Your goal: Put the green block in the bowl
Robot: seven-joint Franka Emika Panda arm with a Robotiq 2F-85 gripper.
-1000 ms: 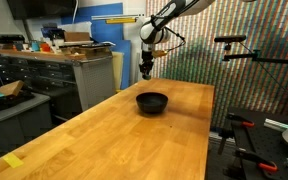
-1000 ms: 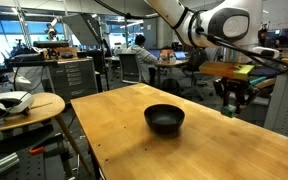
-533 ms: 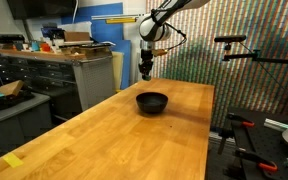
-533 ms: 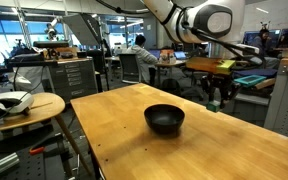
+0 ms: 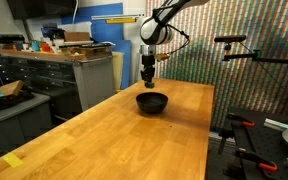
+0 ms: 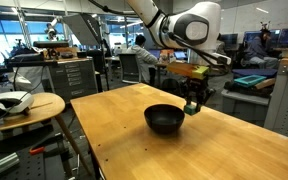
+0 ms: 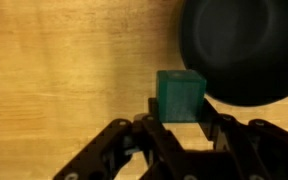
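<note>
The black bowl [image 5: 152,102] sits on the wooden table, seen in both exterior views [image 6: 165,119]. My gripper [image 5: 150,81] hangs just above the bowl's far rim; in an exterior view it is beside the bowl's right edge [image 6: 193,107]. In the wrist view the gripper [image 7: 180,112] is shut on the green block [image 7: 180,96], and the bowl [image 7: 246,50] fills the upper right corner. The block is over bare wood just beside the bowl's rim.
The wooden table [image 5: 134,140] stretches toward the camera. A grey cabinet with clutter [image 5: 64,70] stands beside it. A round side table with a headset [image 6: 19,105] is near the table's edge. People sit at desks [image 6: 139,50] behind.
My gripper has moved with the green block toward the bowl and lower, from well off to its side to just at its rim.
</note>
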